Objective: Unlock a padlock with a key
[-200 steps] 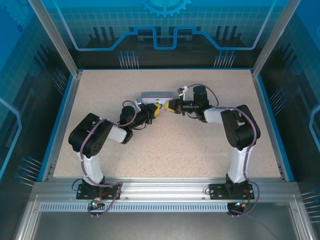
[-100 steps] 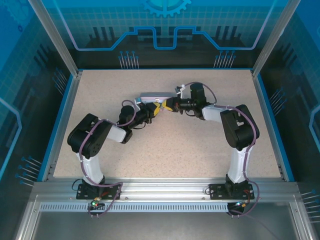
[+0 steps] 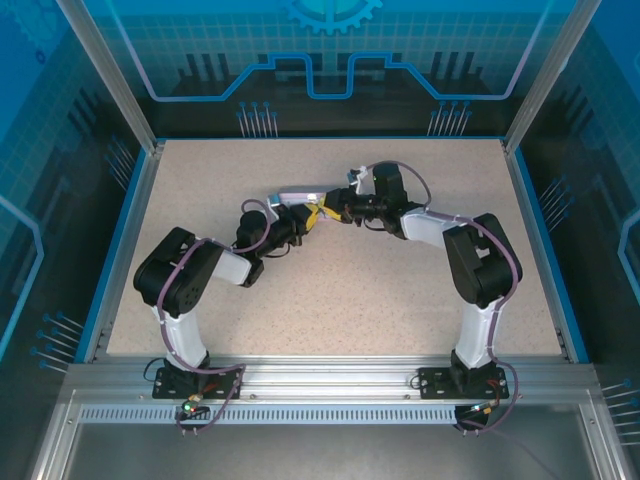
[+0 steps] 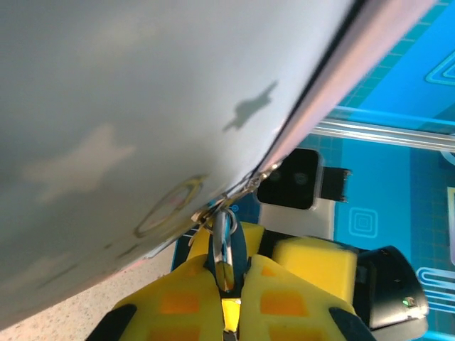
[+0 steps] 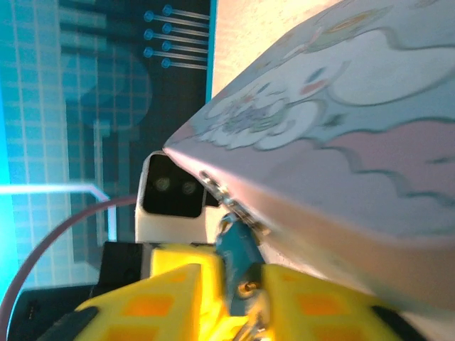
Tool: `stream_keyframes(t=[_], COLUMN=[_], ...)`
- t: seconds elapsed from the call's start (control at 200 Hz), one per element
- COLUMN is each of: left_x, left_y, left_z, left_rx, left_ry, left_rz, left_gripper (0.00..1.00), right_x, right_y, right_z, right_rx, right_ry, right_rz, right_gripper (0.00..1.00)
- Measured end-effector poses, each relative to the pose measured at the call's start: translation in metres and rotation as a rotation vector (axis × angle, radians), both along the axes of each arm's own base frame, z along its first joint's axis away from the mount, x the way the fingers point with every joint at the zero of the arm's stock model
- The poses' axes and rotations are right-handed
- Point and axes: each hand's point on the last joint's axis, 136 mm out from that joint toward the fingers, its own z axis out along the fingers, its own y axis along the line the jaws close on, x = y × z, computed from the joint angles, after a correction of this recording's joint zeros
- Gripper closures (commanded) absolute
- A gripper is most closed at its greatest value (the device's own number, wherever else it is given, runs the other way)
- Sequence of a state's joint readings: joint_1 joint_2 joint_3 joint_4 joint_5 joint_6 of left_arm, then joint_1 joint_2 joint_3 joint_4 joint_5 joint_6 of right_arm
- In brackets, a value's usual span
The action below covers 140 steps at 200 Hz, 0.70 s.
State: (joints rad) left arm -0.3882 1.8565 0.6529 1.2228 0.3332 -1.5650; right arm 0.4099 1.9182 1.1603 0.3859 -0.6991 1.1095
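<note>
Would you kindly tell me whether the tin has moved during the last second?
Yes: the tin has shifted slightly left, toward the table's left blue edge, and tilted.

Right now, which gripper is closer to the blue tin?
Left, barely: the left gripper pinches the padlock under the tin, at the middle of its long side; the right gripper meets it there.
</note>
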Motion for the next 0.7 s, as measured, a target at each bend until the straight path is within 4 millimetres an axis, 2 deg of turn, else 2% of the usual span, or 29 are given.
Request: stream_keyframes(t=[0.055,0.165,0.35,0.555,0.585,0.68,0.7], left_x=[-0.002,-0.006,-0.010,-0.022,-0.023,-0.029,-0.030], left_y=[0.000,-0.001,-0.006,-0.018,-0.020,-0.026,-0.027], left_z=[-0.002,-0.004,-0.006,-0.006,-0.006,-0.005,-0.005], left_rx=[0.005,0.018,0.025,0.024,0.023,0.022,0.022], left_ry=[0.004,-0.001,-0.001,0.001,0.001,-0.003,-0.006], left_rz=[-0.004,-0.015,-0.039,-0.109,-0.121,-0.155,-0.160], left_gripper=[1.00,1.00,1.00,1.00,1.00,1.00,1.00], right_x=[-0.002,-0.006,-0.013,-0.034,-0.038,-0.048,-0.051], right_y=[0.001,0.001,-0.002,-0.011,-0.014,-0.018,-0.019], right_z=[0.001,0.003,0.007,0.009,0.009,0.012,0.013], right_rx=[-0.005,-0.009,-0.028,-0.103,-0.114,-0.142,-0.150], right_ry=[-0.002,-0.008,-0.018,-0.044,-0.046,-0.061,-0.066], right_rz=[-0.004,-0.003,0.012,0.033,0.037,0.051,0.055], right_gripper=[0.58,0.44,0.32,0.22,0.18,0.15,0.11])
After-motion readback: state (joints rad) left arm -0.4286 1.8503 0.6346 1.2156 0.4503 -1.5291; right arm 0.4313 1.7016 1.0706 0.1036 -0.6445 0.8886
